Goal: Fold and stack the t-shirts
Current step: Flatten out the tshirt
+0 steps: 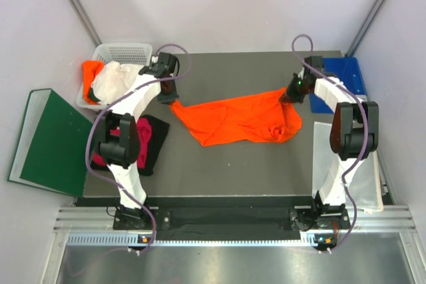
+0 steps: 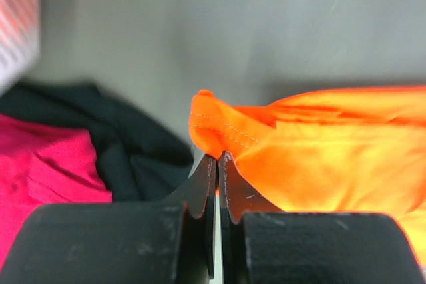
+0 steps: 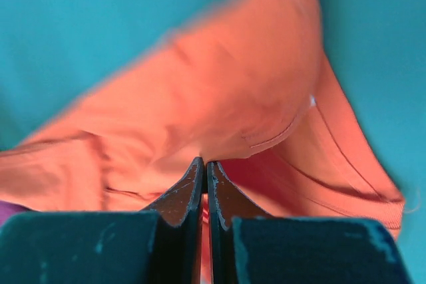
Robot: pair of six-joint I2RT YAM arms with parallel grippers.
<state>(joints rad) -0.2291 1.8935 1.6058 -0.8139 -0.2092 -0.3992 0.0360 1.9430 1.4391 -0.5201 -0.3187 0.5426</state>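
Pale, plain walls close in around my dark grey, matte bench [image 1: 233, 171], with a ribbed metal rail along its near edge where my two arms are bolted. Just off the left edge lies a flat dark green binder [image 1: 50, 141], tilted a little. Stretched across the middle of the bench, nearer the far edge than the near one, is the bright orange short-sleeved cotton t-shirt [image 1: 233, 121]. It is drawn out between my two grippers and sags into a crumpled bunch towards its right end.

A flat blue plastic folder [image 1: 349, 74] sits at the far right corner, partly behind my right arm. At the far left corner stands a white plastic basket with perforated sides [image 1: 123, 52]. It holds a rumpled white t-shirt [image 1: 113, 79] and a second orange t-shirt [image 1: 92, 71] that spills over its left rim. Near the left edge, under my left arm, a black t-shirt [image 1: 154, 141] and a magenta-pink t-shirt [image 2: 40, 164] lie bunched together.

My left gripper [image 2: 217, 157] is pressed together on a stitched hem corner at the left end of the bright orange t-shirt and holds it lifted off the bench. My right gripper [image 3: 203, 164] is likewise clamped tight, pinching a fold of the same shirt at its far right end, close to the blue folder.
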